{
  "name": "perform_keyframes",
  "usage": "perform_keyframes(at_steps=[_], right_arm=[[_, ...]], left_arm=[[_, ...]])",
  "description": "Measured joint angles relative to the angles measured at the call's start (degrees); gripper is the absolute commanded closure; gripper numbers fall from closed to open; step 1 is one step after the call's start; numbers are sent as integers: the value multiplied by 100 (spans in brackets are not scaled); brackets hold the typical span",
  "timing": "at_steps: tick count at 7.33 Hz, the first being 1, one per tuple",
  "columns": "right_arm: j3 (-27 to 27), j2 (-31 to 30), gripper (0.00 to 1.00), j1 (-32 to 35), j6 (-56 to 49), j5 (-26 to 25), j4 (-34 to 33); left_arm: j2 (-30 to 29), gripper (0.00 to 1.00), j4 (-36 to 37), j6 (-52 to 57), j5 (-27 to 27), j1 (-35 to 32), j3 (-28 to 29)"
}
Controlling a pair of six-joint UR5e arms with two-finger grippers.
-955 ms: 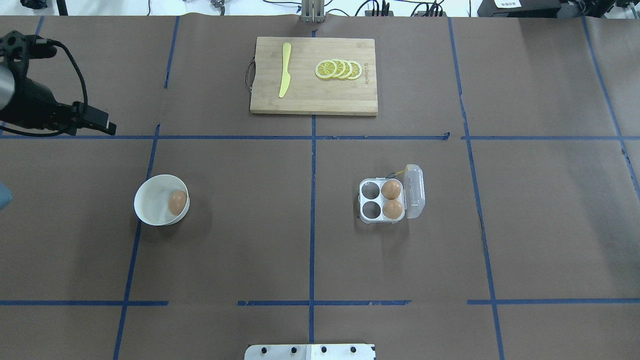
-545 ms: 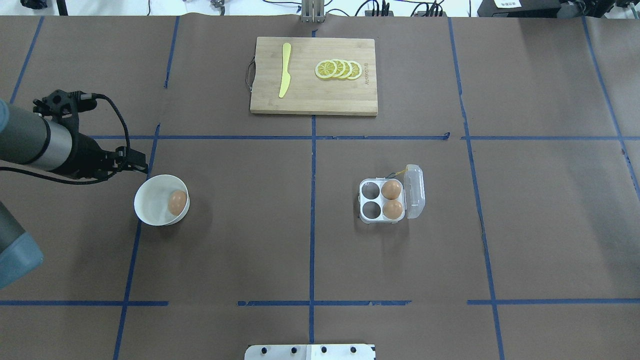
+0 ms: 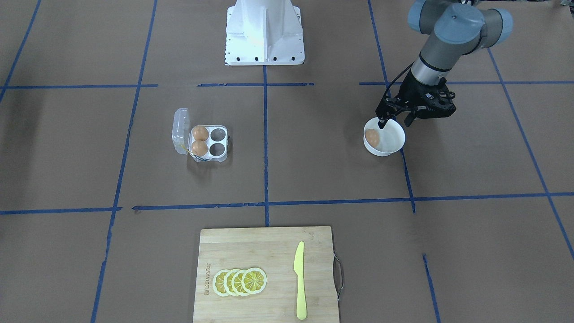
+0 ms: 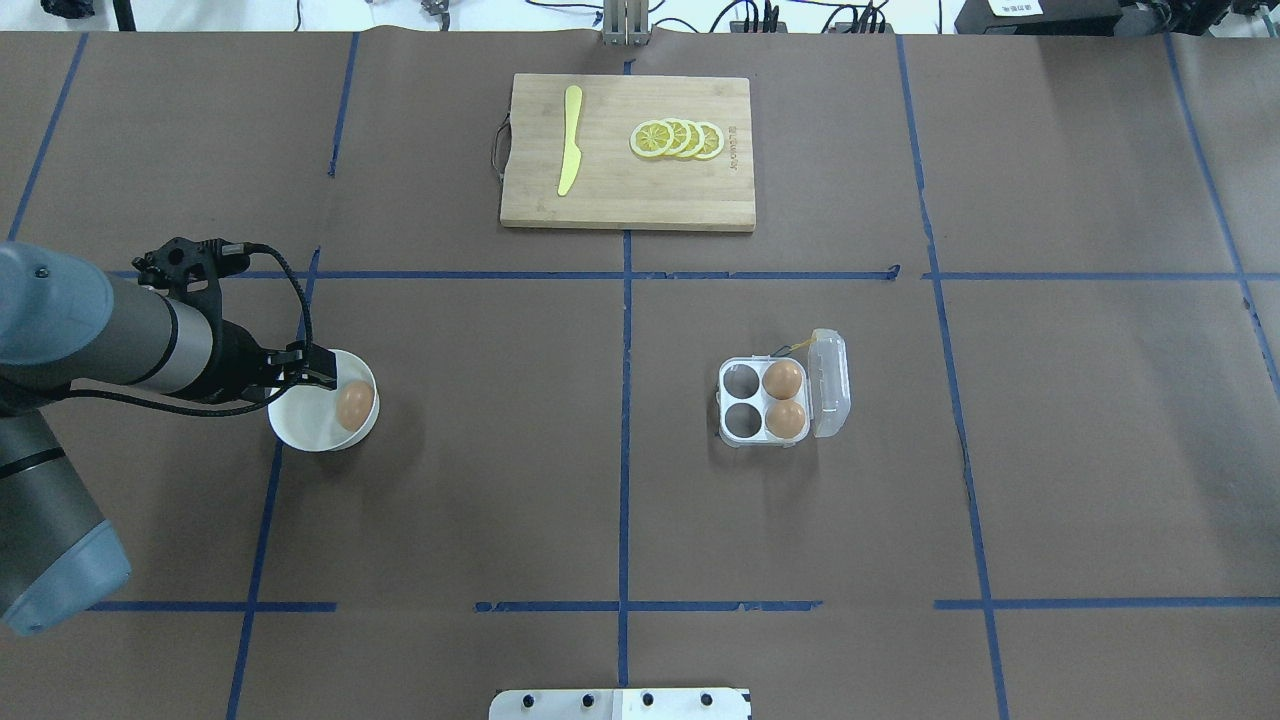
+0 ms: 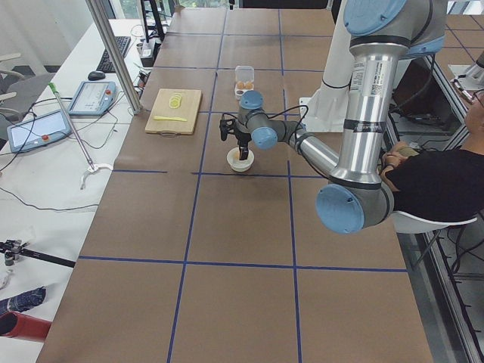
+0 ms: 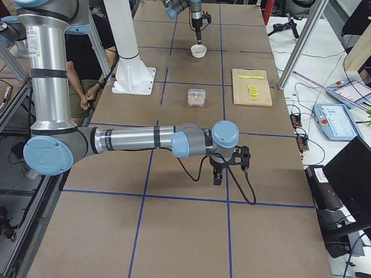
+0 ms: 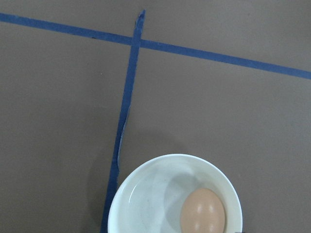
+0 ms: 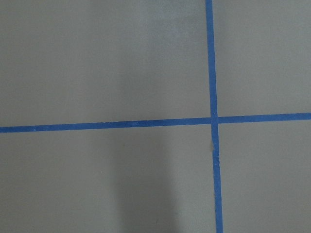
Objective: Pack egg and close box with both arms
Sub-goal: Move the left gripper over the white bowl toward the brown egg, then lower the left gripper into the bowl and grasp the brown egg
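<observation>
One brown egg (image 4: pixel 354 404) lies in the white bowl (image 4: pixel 297 428) at the left; it also shows in the left wrist view (image 7: pixel 203 216) and the front view (image 3: pixel 371 137). My left gripper (image 4: pixel 318 374) hangs just above the bowl's far-left rim, fingers spread, open and empty (image 3: pixel 394 124). The clear egg box (image 4: pixel 738 436) stands right of centre with its lid (image 4: pixel 831 383) swung open to the right. Two eggs (image 4: pixel 782 379) (image 4: pixel 786 418) fill its right cells; the two left cells are empty. My right gripper (image 6: pixel 219 174) shows only in the right side view, over bare table; it is open and empty.
A wooden cutting board (image 4: pixel 620 200) with lemon slices (image 4: pixel 677 139) and a yellow knife (image 4: pixel 569 140) lies at the far centre. The white robot base (image 3: pixel 264 31) stands at the near edge. A seated person (image 5: pixel 431 181) is beside the table.
My left arm has swung in from the far left edge towards me and to the right, bringing its gripper over the bowl's rim. Egg, bowl and box have not moved.
</observation>
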Motion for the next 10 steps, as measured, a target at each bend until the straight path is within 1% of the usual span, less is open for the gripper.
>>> perform_keyframes(at_steps=[3, 6, 10], right_arm=[[-22, 0, 0, 0, 0, 2, 0], [-17, -1, 0, 0, 0, 6, 0], [-15, -9, 0, 0, -7, 10, 0]], left_arm=[[-153, 17, -4, 2, 27, 58, 175], [-306, 18, -12, 2, 221, 132, 426], [-334, 19, -21, 10, 280, 291, 511]])
